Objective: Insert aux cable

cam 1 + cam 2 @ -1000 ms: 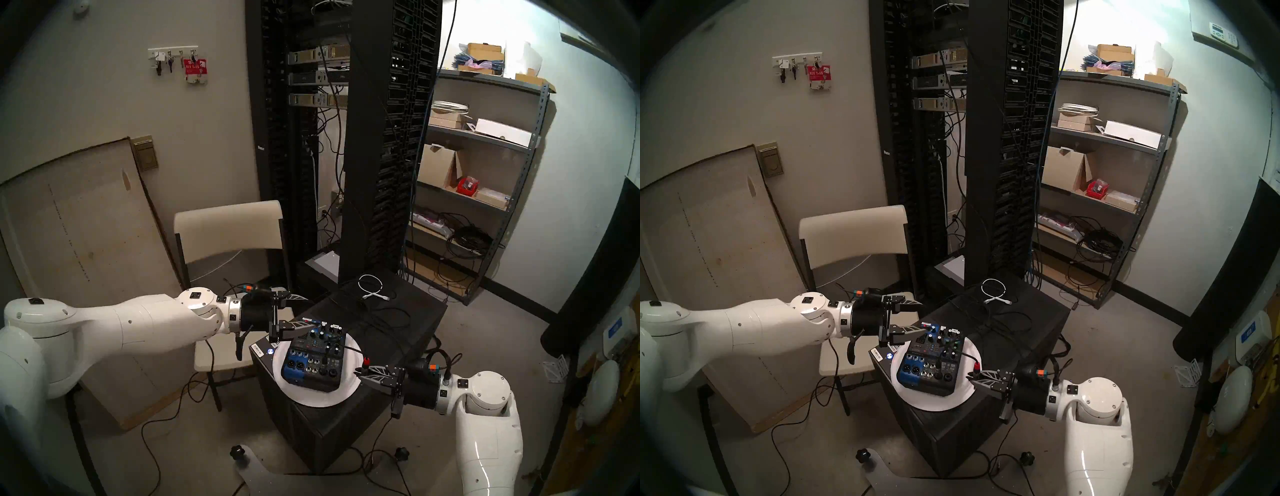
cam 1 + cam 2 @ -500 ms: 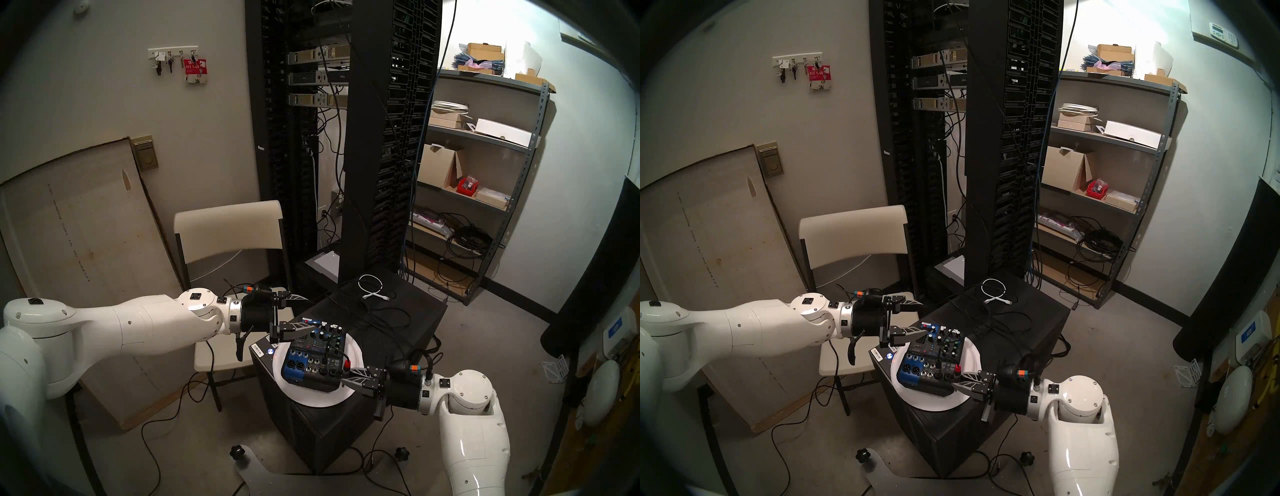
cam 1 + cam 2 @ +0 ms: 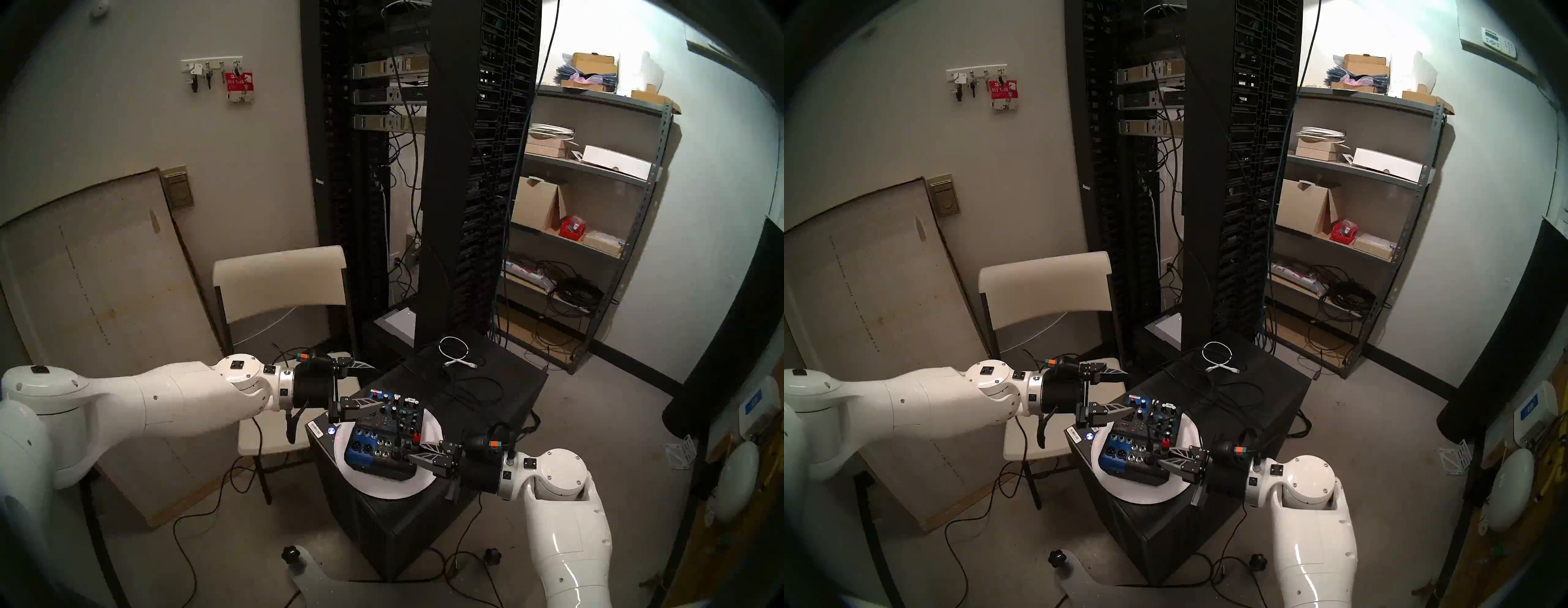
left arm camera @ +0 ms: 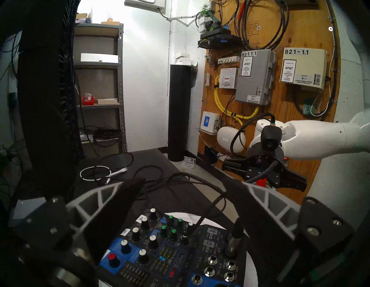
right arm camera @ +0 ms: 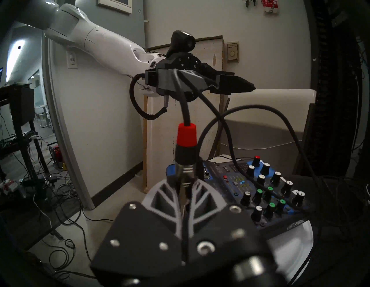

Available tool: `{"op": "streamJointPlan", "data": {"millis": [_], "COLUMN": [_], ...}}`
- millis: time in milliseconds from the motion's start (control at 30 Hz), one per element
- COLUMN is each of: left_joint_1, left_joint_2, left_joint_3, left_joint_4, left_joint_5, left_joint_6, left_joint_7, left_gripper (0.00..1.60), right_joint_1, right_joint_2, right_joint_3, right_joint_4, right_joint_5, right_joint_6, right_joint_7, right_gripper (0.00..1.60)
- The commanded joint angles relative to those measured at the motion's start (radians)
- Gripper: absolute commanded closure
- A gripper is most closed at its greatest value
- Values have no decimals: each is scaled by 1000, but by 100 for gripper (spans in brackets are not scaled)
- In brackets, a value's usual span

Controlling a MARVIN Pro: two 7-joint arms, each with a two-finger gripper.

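The aux cable's plug, black with a red band, stands upright with my right gripper shut on its lower metal part; its tip is hidden behind the fingers. The right gripper hangs over the right side of the blue-and-black mixer, also visible as the mixer in the right wrist view. My left gripper is open at the mixer's far left end, and in its wrist view the left gripper has the mixer below its fingers. Another black plug sits in a mixer socket.
The mixer rests on a white plate on a black cabinet. A white coiled cable and loose black cables lie on the cabinet's far part. A folding chair stands left, a server rack behind, and shelves right.
My right gripper has carried the red-banded plug leftward, from the plate's right edge to above the mixer's right side. The left gripper has barely moved and stays open.
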Motion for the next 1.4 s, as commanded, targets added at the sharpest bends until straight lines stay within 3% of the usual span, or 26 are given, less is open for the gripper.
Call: {"op": "streamJointPlan", "data": {"millis": [0, 1367], "left_joint_1": [-14, -21], "left_joint_2": [-3, 9], "left_joint_3": [-12, -11], "left_joint_4": [-9, -28], "left_joint_5": [-6, 9], "left_joint_6": [-4, -5], "left_joint_7": [-4, 7], "left_gripper": [9, 6], "right_joint_1": [34, 45], "right_joint_2": [-2, 7], "right_joint_3": [-13, -19], "right_joint_4": [3, 64], "right_joint_5": [18, -26], "right_joint_6": [-22, -77], "right_joint_7": [-18, -62], "right_gripper": [160, 160]}}
